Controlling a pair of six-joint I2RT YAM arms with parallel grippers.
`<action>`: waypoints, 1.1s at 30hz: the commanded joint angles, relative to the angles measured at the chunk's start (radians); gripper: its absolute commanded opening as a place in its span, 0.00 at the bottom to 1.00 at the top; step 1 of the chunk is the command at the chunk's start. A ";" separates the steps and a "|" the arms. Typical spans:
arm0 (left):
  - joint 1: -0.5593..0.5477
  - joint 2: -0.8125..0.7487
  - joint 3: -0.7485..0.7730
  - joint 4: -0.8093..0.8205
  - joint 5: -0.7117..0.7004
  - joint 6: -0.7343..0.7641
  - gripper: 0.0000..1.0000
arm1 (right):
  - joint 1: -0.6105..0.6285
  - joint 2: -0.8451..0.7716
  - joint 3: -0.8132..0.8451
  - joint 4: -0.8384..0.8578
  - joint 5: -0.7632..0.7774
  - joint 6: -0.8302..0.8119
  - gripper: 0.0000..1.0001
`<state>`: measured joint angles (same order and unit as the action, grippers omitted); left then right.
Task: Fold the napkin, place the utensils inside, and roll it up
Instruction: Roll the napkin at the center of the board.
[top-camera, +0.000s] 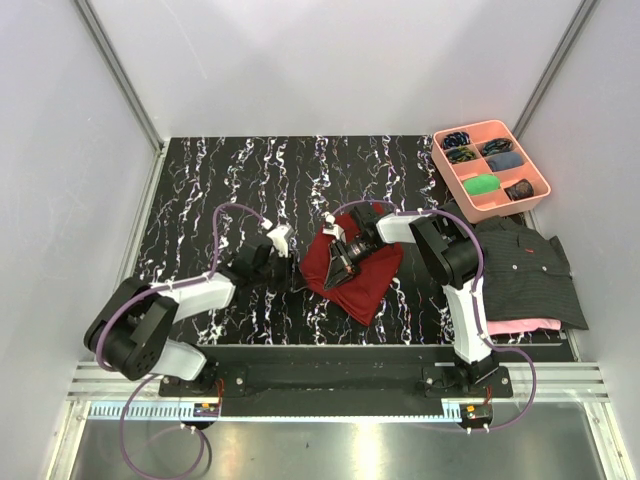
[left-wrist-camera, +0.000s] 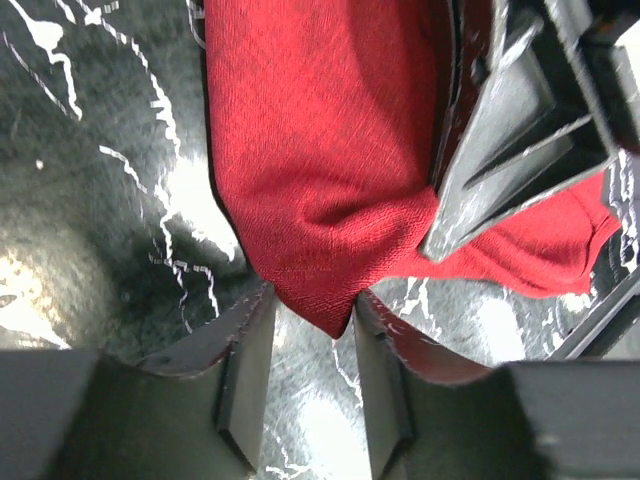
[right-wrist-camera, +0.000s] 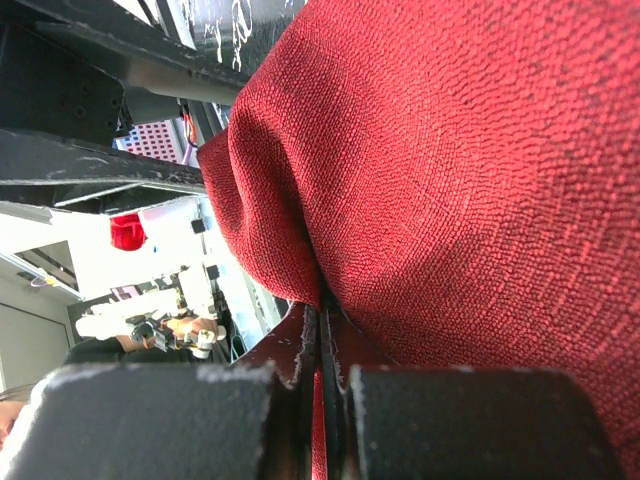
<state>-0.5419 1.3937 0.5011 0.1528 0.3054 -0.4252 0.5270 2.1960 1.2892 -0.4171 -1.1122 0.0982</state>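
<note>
The maroon napkin (top-camera: 368, 275) lies bunched on the black marbled table (top-camera: 230, 180). My right gripper (top-camera: 336, 274) is shut on a fold of it; the right wrist view shows the cloth (right-wrist-camera: 450, 150) pinched between the closed fingers (right-wrist-camera: 300, 345). My left gripper (top-camera: 294, 268) is open at the napkin's left side. In the left wrist view a pointed corner of the napkin (left-wrist-camera: 320, 150) sits just between its fingertips (left-wrist-camera: 255, 330), and the right gripper (left-wrist-camera: 500, 130) shows above the cloth. The fork and spoon are out of view.
A pink compartment tray (top-camera: 473, 205) with small items stands at the back right. A dark striped shirt (top-camera: 525, 265) lies over a pink cloth (top-camera: 520, 326) at the right edge, beside the right arm.
</note>
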 joint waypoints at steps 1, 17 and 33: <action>-0.004 0.024 0.053 0.119 -0.006 -0.043 0.35 | -0.012 0.011 0.002 -0.003 0.003 -0.009 0.00; -0.003 0.099 0.129 0.073 0.014 -0.061 0.00 | -0.012 -0.041 -0.016 -0.006 0.078 -0.015 0.06; 0.013 0.148 0.238 -0.136 0.107 -0.066 0.00 | 0.014 -0.438 -0.194 0.044 0.518 -0.025 0.68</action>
<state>-0.5373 1.5295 0.7002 0.0380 0.3466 -0.4885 0.5247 1.8843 1.1507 -0.4118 -0.7696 0.0971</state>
